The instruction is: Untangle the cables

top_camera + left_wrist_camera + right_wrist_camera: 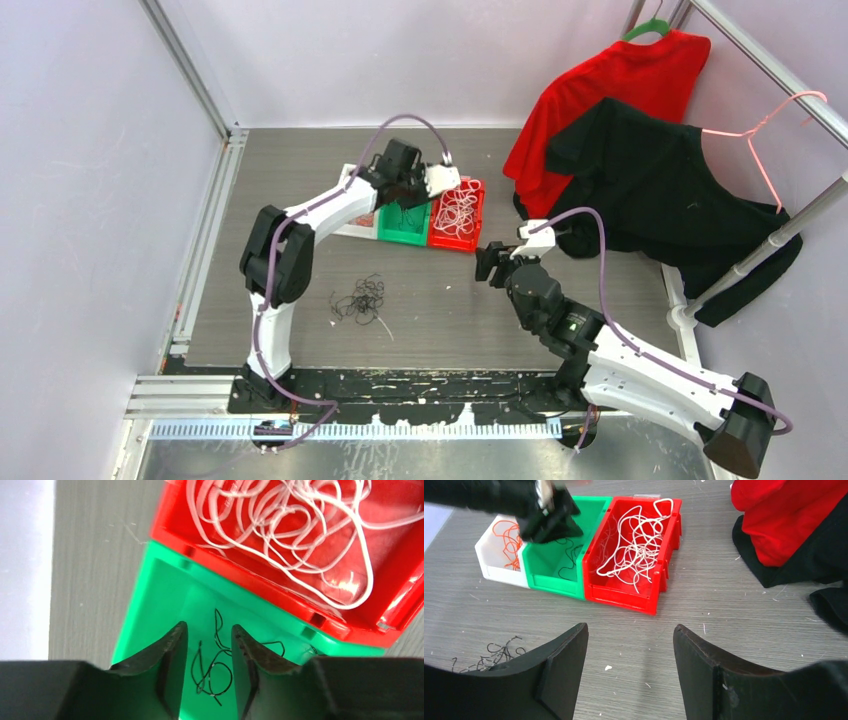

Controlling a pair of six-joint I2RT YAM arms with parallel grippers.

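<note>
Left gripper (208, 630) narrowly parted, empty, above the green bin (160, 587); right gripper (630, 630) wide apart, empty.
Three bins: orange cables (509, 537) in the white bin (499, 572), black cables (212, 672) in the green, white cables (280, 525) in the red bin (624, 600); one black clump (360, 298) on the table (450, 300).

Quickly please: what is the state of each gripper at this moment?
Left gripper: slightly open, holding nothing, above the black cables in the green bin.
Right gripper: open, empty.
</note>
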